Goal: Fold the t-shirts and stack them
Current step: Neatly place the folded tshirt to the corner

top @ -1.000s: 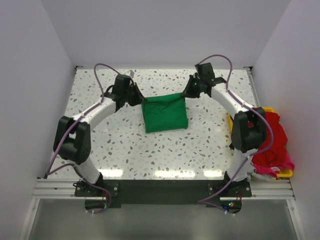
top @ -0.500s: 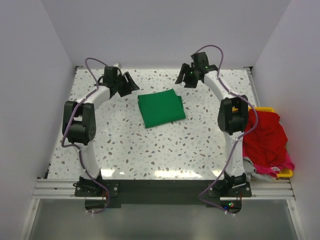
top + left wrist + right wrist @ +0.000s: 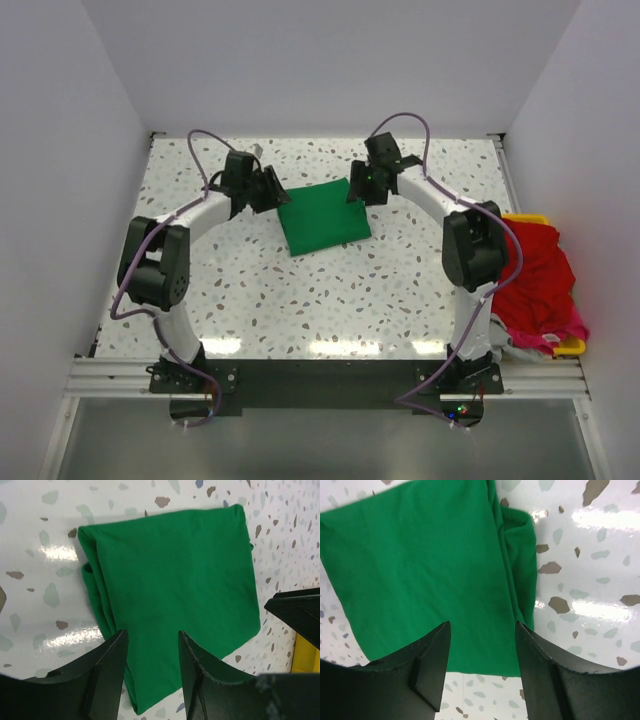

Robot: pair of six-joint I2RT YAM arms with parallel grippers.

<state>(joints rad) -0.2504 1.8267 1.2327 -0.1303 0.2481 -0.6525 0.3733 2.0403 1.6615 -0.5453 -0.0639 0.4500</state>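
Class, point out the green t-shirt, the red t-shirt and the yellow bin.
green t-shirt [image 3: 322, 215]: top view, centre of folded face.
red t-shirt [image 3: 535, 275]: top view, middle of heap.
yellow bin [image 3: 572, 347]: top view, near rim.

Nothing can be read in any view: the green t-shirt [image 3: 322, 216] lying between the left pincer [image 3: 270, 190] and the right pincer [image 3: 362, 185] is plain, and the speckled desk [image 3: 350, 290] bears no lettering.

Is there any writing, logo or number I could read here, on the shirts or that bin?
None can be read: the green shirt is plain, the red shirt and yellow bin show no print, and nothing else carries a legible mark.
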